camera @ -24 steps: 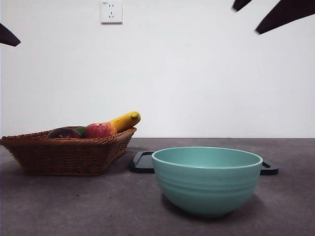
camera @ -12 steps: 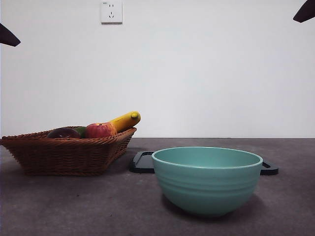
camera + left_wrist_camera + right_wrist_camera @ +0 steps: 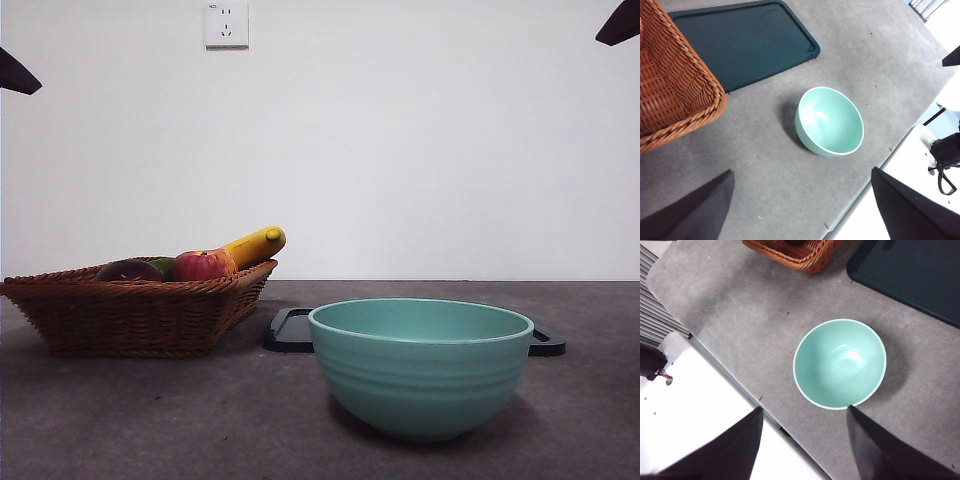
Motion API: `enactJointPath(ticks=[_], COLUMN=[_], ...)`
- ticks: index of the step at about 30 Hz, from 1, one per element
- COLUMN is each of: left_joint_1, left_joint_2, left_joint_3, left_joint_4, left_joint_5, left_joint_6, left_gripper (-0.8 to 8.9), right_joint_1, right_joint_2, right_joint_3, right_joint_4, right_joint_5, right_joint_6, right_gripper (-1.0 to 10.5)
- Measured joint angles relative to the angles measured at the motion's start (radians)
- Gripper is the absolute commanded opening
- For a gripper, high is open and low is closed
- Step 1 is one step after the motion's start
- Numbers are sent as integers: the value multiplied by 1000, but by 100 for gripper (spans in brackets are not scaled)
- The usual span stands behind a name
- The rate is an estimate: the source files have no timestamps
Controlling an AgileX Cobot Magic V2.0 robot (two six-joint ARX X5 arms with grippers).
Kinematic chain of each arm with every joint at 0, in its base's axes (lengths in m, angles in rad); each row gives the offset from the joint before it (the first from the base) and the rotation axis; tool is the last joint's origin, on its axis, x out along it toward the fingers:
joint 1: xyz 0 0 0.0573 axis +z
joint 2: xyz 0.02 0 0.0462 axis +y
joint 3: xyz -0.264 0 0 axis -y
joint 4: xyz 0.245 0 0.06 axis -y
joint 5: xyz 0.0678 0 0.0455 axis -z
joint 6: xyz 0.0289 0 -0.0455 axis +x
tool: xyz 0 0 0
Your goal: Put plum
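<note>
The plum (image 3: 128,269), dark maroon and glossy, lies in the wicker basket (image 3: 135,310) at the left, beside a green fruit (image 3: 165,266), a red apple (image 3: 203,265) and a banana (image 3: 255,245). A teal bowl (image 3: 420,365) stands empty at the front right. Both arms hang high above the table. My left gripper (image 3: 800,210) is open with nothing in it and looks down on the bowl (image 3: 830,121) and the basket's corner (image 3: 675,85). The right gripper (image 3: 805,450) is open and empty too, above the bowl (image 3: 840,362).
A dark flat tray (image 3: 290,330) lies behind the bowl, to the right of the basket; it also shows as the tray (image 3: 740,42) and the tray (image 3: 910,275). The table's front edge (image 3: 740,390) runs close to the bowl. A wall socket (image 3: 226,22) is on the back wall.
A second ago a dark arm reached further into the top right of the front view; it has drawn back to a small tip at the corner. The fruit and bowl have not moved.
</note>
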Motion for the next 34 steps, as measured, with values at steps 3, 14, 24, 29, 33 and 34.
enactJointPath(ticks=[3, 14, 24, 29, 33, 34], left_joint_1=[0, 0, 0, 0, 0, 0], left_joint_2=[0, 0, 0, 0, 0, 0], left_joint_3=[0, 0, 0, 0, 0, 0], left_joint_4=[0, 0, 0, 0, 0, 0], left_joint_5=[0, 0, 0, 0, 0, 0], left_joint_6=[0, 0, 0, 0, 0, 0], left_gripper=[308, 7, 7, 7, 7, 7], right_joint_1=[0, 0, 0, 0, 0, 0], right_joint_2=[0, 0, 0, 0, 0, 0], right_joint_3=[0, 0, 0, 0, 0, 0], right_joint_4=[0, 0, 3, 3, 3, 3], right_joint_5=[0, 0, 0, 0, 0, 0], right_joint_6=[0, -20, -27, -27, -27, -27], right_gripper=[213, 8, 8, 8, 8, 8])
